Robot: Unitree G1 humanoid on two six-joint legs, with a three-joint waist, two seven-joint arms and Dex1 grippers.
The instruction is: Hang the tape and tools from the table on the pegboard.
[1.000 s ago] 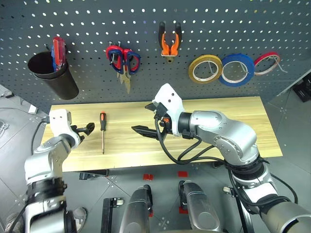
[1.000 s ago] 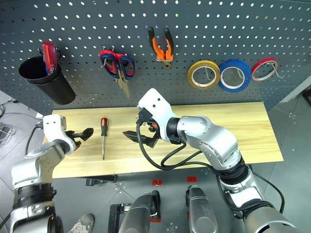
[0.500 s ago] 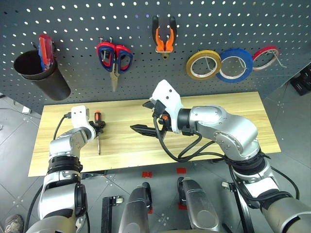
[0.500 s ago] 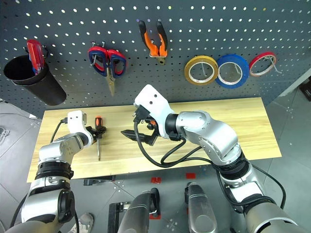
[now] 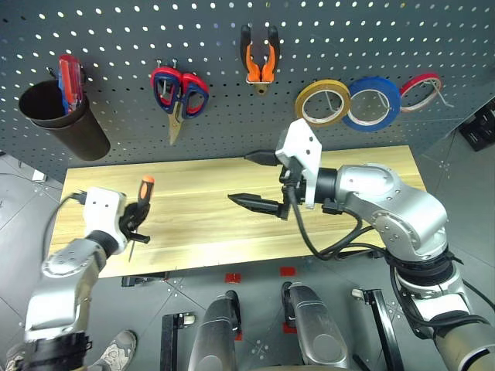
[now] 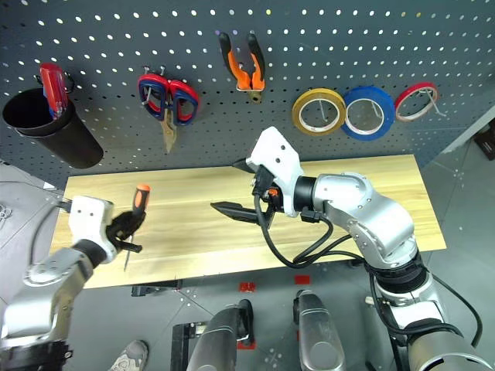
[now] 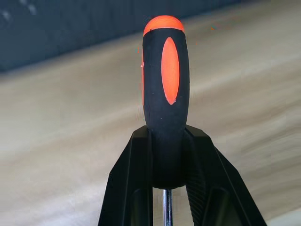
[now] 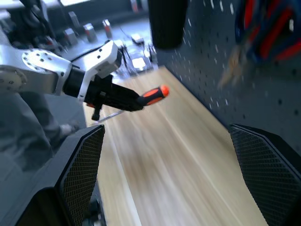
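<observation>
Jaws: left gripper (image 7: 167, 181) pinching screwdriver (image 5: 140, 209) upright, off table (image 5: 232, 228) nr left edge; right gripper (image 5: 259, 179) spread, pointing left over table centre.

On the pegboard (image 5: 116, 46) behind the table (image 5: 201, 216) I see, left to right, a cup (image 5: 54, 120), scissors (image 5: 178, 89), pliers (image 5: 259, 62) and three tape rolls, the tape (image 5: 325, 104) rightmost. My left gripper (image 5: 133, 222) holds the screwdriver (image 5: 141, 202) above the table's left end; my right gripper (image 5: 254, 179) is over its middle.

Workshop: pegboard (image 5: 116, 31) (tools hung), wooden workbench (image 5: 209, 209).
</observation>
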